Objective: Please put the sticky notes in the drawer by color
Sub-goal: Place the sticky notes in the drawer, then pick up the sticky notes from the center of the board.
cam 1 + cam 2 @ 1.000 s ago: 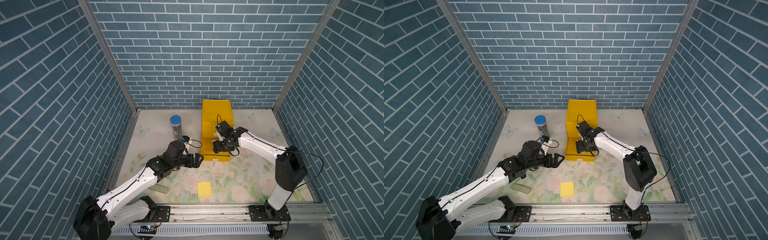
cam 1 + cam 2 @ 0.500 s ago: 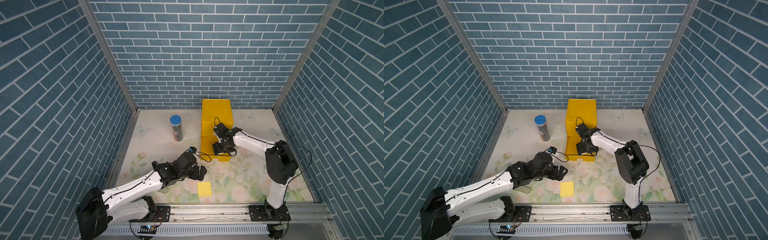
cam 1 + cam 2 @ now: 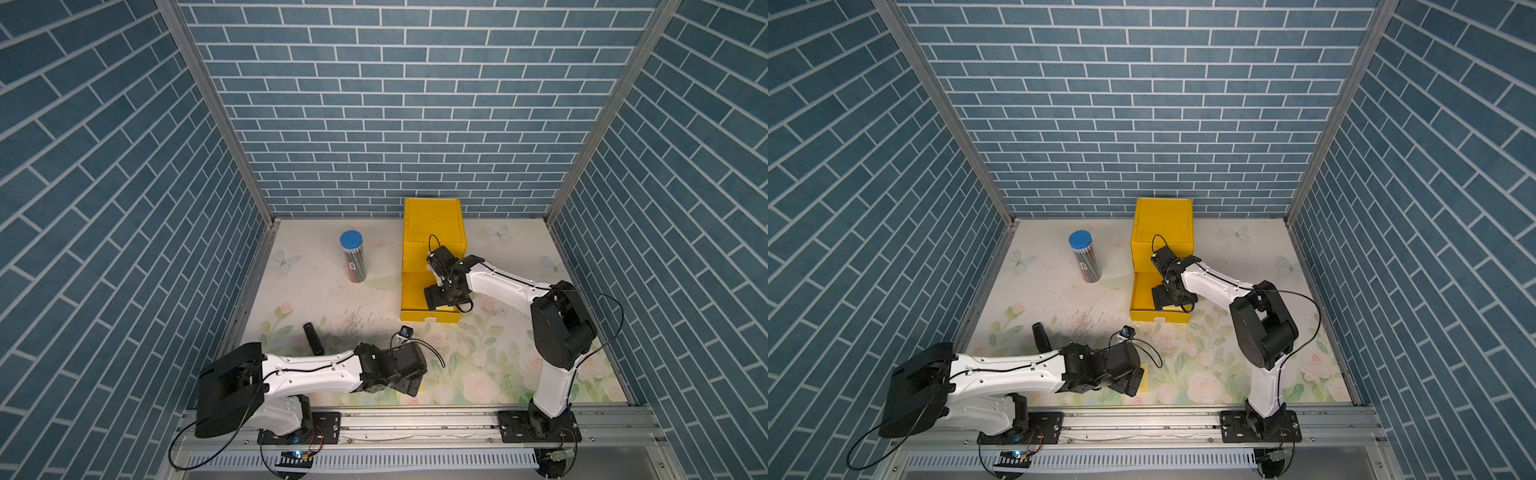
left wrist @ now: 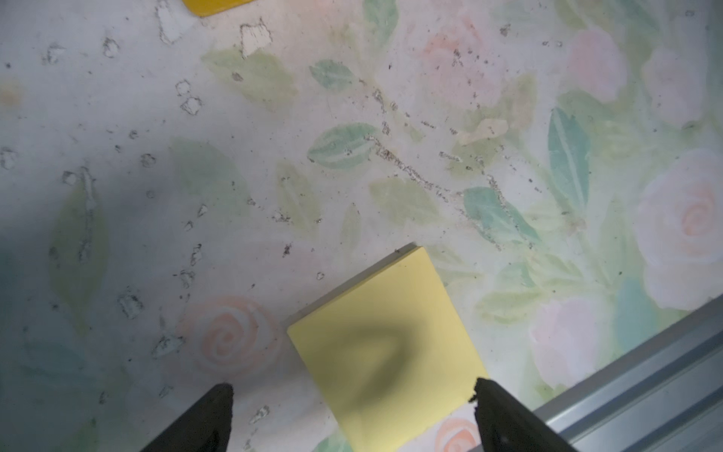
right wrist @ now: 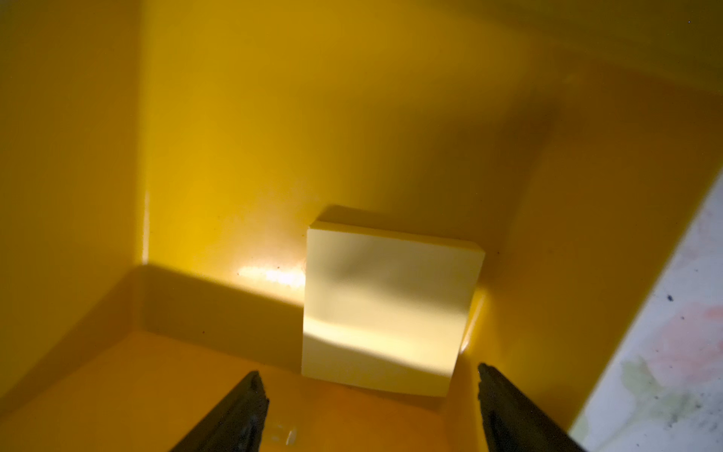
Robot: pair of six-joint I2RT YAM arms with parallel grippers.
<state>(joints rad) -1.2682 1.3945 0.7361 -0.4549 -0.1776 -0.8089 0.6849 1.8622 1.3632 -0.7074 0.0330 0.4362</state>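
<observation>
In both top views I see the yellow drawer cabinet [image 3: 432, 226] at the back wall, its lowest drawer [image 3: 411, 296] pulled out toward the front. My right gripper [image 3: 440, 299] is dipped into that open drawer, but from up here its own body hides what lies inside and I cannot judge the jaws. My left gripper [image 3: 1133, 381] sits low over the floral mat [image 3: 478, 365] near the front rail. In a top view only a thin sliver of the yellow sticky note [image 3: 1144, 376] peeks out beside it. A clear cylinder with a blue lid [image 3: 352, 259] stands beside the cabinet, and a small black oblong thing [image 3: 312, 338] lies on the mat by the left arm. Neither shows in the wrist views.

The left wrist view gives me what the top views hide. The yellow sticky note [image 4: 387, 352] lies flat on the mat, nearly whole, close to the rail [image 4: 645, 371]. The left gripper [image 4: 352, 385] is spread wide and has hold of nothing. Its fingers straddle the note's near end, and one fingertip [image 4: 487, 393] sits right at the note's edge; I cannot tell whether it touches.

The right wrist view looks into the drawer [image 5: 234, 117]. A pale yellow sticky note [image 5: 391, 309] rests inside, near an inner corner. The right gripper [image 5: 367, 371] stands parted wider than that note, both fingers clear of it, gripping nothing.
</observation>
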